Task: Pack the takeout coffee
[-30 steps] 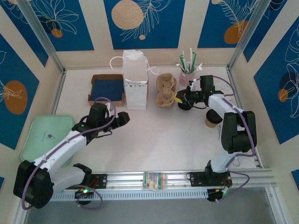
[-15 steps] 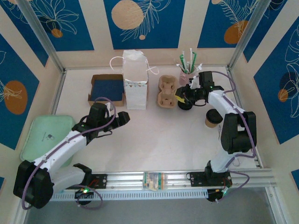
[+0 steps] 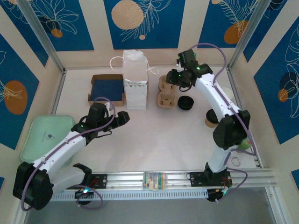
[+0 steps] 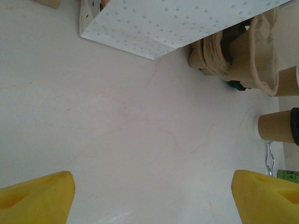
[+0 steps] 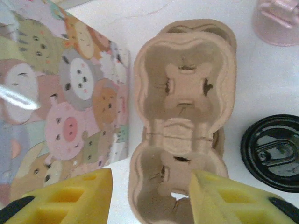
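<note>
Pale green plastic tray lies at the left edge of the table. Shallow brown cardboard box with blue interior sits at the back left. Left gripper hangs low over bare table in front of the bag; jaws wide apart, nothing between them. Tall white paper bag with handles stands upright just right of the box. Moulded brown pulp cup carrier lies just right of the bag, its pockets unfilled. Right gripper is above the carrier; jaws partly apart, holding nothing. Loose round black plastic lid lies just right of the carrier. Takeout coffee, a tan paper cup with black lid, stands upright on the table near the right arm, well apart from the bag
</note>
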Controlling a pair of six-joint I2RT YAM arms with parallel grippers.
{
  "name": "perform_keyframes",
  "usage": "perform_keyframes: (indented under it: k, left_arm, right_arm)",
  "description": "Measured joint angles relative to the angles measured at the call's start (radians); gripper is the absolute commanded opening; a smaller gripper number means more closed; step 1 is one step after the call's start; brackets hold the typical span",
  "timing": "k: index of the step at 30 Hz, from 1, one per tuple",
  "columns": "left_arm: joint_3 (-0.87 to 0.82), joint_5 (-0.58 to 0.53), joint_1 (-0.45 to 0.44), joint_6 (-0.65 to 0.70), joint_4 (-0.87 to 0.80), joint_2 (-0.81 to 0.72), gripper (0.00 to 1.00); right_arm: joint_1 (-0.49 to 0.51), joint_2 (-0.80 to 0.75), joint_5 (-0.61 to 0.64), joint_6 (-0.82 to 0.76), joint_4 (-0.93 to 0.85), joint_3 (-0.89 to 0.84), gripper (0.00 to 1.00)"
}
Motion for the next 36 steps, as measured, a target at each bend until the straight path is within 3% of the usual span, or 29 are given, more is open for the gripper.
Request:
perform_keyframes:
  k: [11, 36]
  left_arm:
    - [0.000, 0.000, 0.000, 0.000, -0.002, -0.016, 0.87]
    - [-0.013, 0.000, 0.003, 0.000, -0.002, -0.024, 0.87]
  right_arm:
    - [0.065, 0.304, 0.175, -0.002, -0.266, 0.270, 0.55]
    - [0.071, 0.375, 0.178, 0.000, -0.305, 0.323, 0.51]
